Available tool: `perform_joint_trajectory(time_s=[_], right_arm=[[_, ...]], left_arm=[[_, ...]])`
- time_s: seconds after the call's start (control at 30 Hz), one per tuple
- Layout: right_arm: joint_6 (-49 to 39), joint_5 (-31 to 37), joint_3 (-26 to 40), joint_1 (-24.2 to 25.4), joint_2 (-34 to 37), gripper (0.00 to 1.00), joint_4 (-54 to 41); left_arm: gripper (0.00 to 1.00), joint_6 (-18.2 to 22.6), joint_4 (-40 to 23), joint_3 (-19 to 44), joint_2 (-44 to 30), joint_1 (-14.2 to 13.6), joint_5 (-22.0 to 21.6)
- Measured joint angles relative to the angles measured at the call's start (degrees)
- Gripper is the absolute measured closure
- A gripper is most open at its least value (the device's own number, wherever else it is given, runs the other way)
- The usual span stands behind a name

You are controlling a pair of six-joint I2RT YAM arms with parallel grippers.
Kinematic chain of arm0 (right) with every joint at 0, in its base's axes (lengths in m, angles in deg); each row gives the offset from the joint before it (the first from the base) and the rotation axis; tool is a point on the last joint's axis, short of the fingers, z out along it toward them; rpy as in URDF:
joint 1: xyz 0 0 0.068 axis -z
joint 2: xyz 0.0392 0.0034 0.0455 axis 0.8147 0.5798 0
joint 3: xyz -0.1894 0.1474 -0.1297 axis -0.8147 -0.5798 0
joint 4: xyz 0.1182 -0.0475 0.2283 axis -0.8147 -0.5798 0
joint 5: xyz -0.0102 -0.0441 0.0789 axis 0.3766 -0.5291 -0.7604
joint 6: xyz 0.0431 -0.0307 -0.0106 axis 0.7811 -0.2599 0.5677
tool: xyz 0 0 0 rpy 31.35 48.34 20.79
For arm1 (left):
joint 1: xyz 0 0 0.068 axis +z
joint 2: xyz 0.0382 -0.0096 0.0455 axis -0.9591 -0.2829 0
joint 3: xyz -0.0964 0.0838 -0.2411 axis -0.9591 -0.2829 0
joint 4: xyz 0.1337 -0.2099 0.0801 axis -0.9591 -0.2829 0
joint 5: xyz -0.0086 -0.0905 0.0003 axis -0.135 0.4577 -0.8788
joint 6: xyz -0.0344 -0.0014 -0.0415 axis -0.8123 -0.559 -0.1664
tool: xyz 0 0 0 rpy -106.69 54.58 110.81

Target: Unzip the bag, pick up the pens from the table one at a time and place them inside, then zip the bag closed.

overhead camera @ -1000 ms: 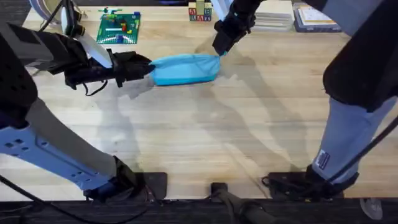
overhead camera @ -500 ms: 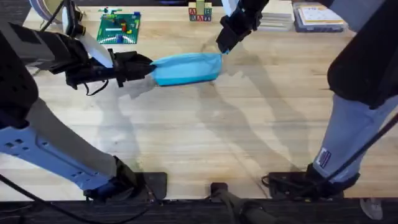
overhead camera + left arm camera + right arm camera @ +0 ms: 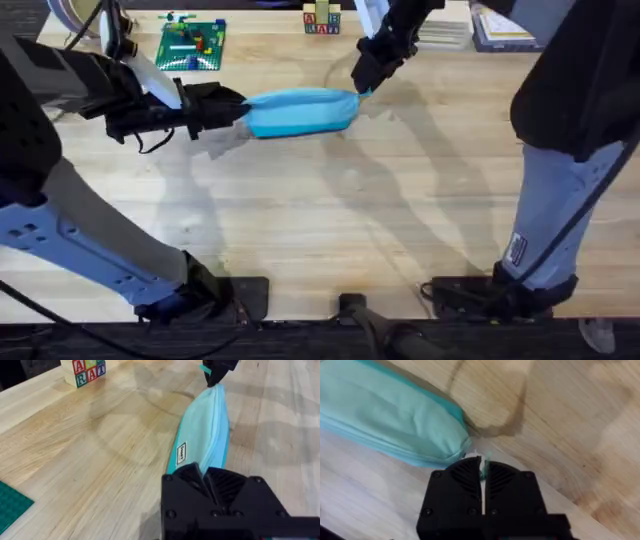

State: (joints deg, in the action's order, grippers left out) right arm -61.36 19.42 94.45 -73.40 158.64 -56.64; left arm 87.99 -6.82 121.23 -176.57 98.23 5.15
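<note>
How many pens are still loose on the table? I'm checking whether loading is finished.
0. No pen lies on the table in the overhead view. The left gripper and right gripper pinch opposite ends of the bag; any pens inside are hidden.

The large light wood tabletop of pale plank strips (image 3: pixel 330 200) is evenly and brightly lit from above. Soft, overlapping shadows of the arms are cast across its middle in the overhead view, and a curved shadow is thrown beside the light blue soft fabric pouch (image 3: pixel 385 415) in the right wrist view. Mild glare is seen on the planks. The near dark arm segments are rendered blurred at the overhead edges.
</note>
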Motion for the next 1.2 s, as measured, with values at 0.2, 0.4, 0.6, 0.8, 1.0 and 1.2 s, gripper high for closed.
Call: perform_joint_trajectory(time_s=[0.2,0.4,0.6,0.8,1.0,1.2], right_arm=[[1.2,10.0,-0.9,7.0,2.9,0.968,-0.9],[2.1,13.9,-1.9,10.2,3.6,0.968,-1.2],[2.2,14.8,-2.2,8.1,2.6,0.968,-1.0],[2.2,14.8,-2.3,7.4,-2.3,0.968,-1.3],[2.2,14.8,-2.3,6.2,-8.2,0.968,-1.4],[2.2,14.8,-2.3,2.5,-13.8,0.968,-1.5]], left_arm=[[0.959,0.0,0.4,0.0,0.0,2.1,-1.1],[0.959,0.0,0.5,0.0,0.0,3.0,-1.3],[0.959,0.0,0.4,0.0,0.0,3.0,-1.3],[0.959,0.0,0.4,0.0,0.0,3.0,-1.3],[0.959,0.0,0.4,0.0,0.0,3.0,-1.3],[0.959,0.0,0.4,0.0,0.0,3.0,-1.3]])
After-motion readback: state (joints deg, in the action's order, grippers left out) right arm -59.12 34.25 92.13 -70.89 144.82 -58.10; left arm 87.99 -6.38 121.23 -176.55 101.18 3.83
